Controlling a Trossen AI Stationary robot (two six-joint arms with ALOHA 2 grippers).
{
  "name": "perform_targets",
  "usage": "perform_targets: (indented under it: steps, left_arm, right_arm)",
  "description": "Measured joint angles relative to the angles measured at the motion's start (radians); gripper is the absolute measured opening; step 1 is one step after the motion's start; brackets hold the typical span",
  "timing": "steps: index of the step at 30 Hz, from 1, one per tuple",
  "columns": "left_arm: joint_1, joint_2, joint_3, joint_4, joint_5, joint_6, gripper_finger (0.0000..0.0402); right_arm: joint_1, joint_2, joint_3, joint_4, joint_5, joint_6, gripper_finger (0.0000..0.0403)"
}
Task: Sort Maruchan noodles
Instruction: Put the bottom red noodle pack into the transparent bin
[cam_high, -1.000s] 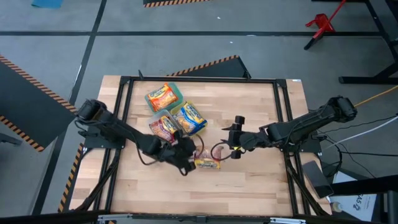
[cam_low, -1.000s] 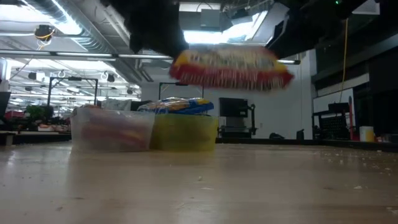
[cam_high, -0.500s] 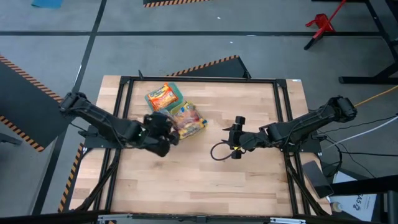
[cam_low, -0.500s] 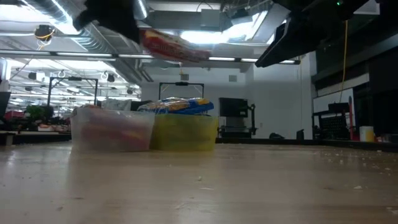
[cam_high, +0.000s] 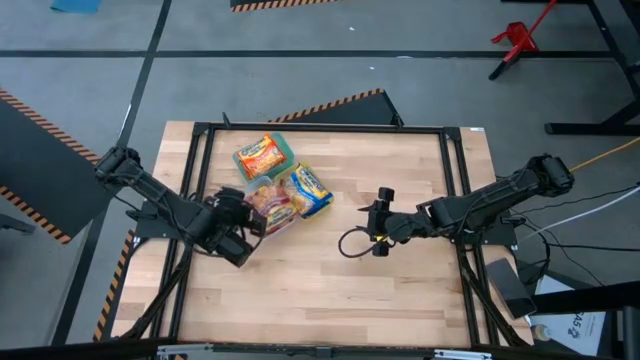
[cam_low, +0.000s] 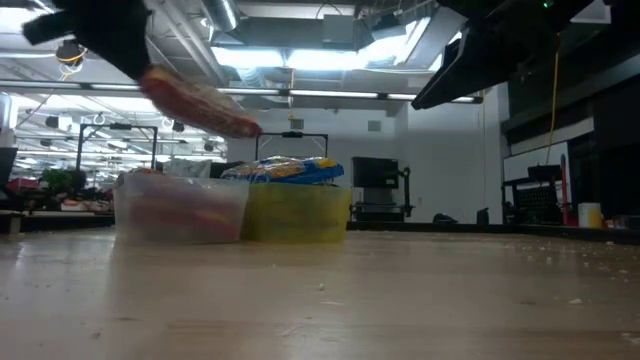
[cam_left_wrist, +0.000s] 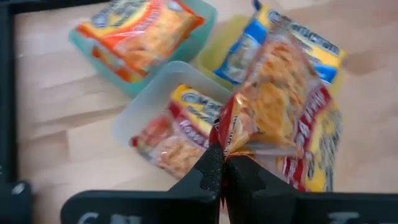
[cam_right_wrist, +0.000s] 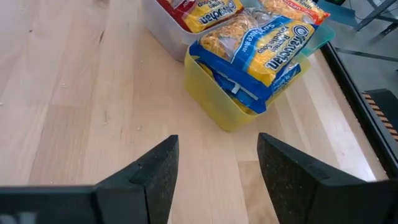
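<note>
My left gripper (cam_left_wrist: 222, 169) is shut on a red-brown Maruchan packet (cam_left_wrist: 280, 99), held in the air over the clear container (cam_left_wrist: 142, 94), where another red-brown packet (cam_left_wrist: 177, 134) lies. The low view shows the held packet (cam_low: 200, 100) slanting above the containers. An orange packet (cam_high: 260, 155) lies in the green container (cam_left_wrist: 206, 26), and a blue packet (cam_right_wrist: 261, 43) tops the yellow container (cam_right_wrist: 217, 102). My right gripper (cam_right_wrist: 217, 168) hangs open over the table's middle right (cam_high: 378, 220), holding nothing. My left gripper pinches the packet's crimped end edge (cam_left_wrist: 231, 142) between its two fingers. The fingers slant downward, coming from the table's left near side. The packet sticks out beyond the fingertips, tilted and lifted clear of table and containers.
The three containers stand close together at the table's far left centre. A black frame (cam_high: 320, 128) runs around the tabletop. Bare wood (cam_high: 330, 300) spreads over the near half and between the two grippers.
My left gripper has carried the red-brown packet from the table's near middle toward the left and a little up, to the clear container, rolling its wrist as it went. The packet, level a second ago, now slants. My right gripper has kept still.
</note>
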Motion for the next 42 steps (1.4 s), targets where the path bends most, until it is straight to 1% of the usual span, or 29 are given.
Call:
perform_targets:
  steps: [5,6,8,11,13,17,20,23,27,29,31,35,38,42]
  left_arm:
    - [-0.051,0.0,0.0,-0.171,-0.031,-0.259,0.0]
    - [-0.058,0.0,0.0,-0.186,-0.032,-0.271,0.0]
    - [-0.062,0.0,0.0,-0.201,-0.005,-0.24,0.0]
    - [-0.061,-0.003,0.0,-0.218,0.037,-0.083,0.0]
    - [-0.064,-0.015,0.0,-0.212,0.041,0.037,0.0]
    - [-0.061,-0.044,0.0,-0.214,0.036,0.17,0.0]
    - [-0.061,-0.07,0.0,-0.212,0.027,0.344,0.0]
    - [-0.061,-0.122,0.0,-0.208,0.008,0.479,0.0]
    - [-0.048,-0.214,0.0,-0.195,0.004,0.614,0.0]
    - [-0.036,-0.263,0.0,-0.17,0.013,0.697,0.0]
    - [-0.022,-0.304,0.0,-0.122,0.026,0.81,0.0]
    - [0.041,-0.35,0.0,-0.008,0.105,1.08,0.0]
    - [0.119,-0.354,0.0,0.043,0.188,1.276,0.0]
    - [0.237,-0.354,0.0,0.112,0.293,1.487,0.0]
  right_arm:
    - [0.0,0.0,0.0,0.0,-0.008,0.0,0.0207]
    - [0.0,0.0,0.0,0.0,-0.011,0.0,0.0207]
    - [0.0,0.0,0.0,0.0,-0.017,-0.001,0.0207]
    - [0.0,0.0,0.0,0.0,-0.018,-0.001,0.0207]
    - [0.0,0.0,0.0,-0.001,-0.018,-0.004,0.0207]
    - [0.0,0.0,0.0,0.0,-0.018,0.001,0.0207]
    - [0.0,0.0,0.0,0.0,-0.017,0.02,0.0207]
    - [0.0,0.0,0.0,0.0,-0.007,0.034,0.0207]
    - [0.0,0.0,0.0,0.0,-0.006,0.043,0.0207]
    - [0.0,0.0,0.0,0.001,-0.006,0.043,0.0207]
    - [0.0,0.0,0.0,0.001,-0.006,0.043,0.0207]
    - [0.0,0.0,0.0,0.008,-0.005,0.042,0.0207]
    - [0.0,0.0,0.0,0.009,-0.003,0.042,0.0207]
    - [0.0,0.0,0.0,0.009,0.002,0.042,0.0207]
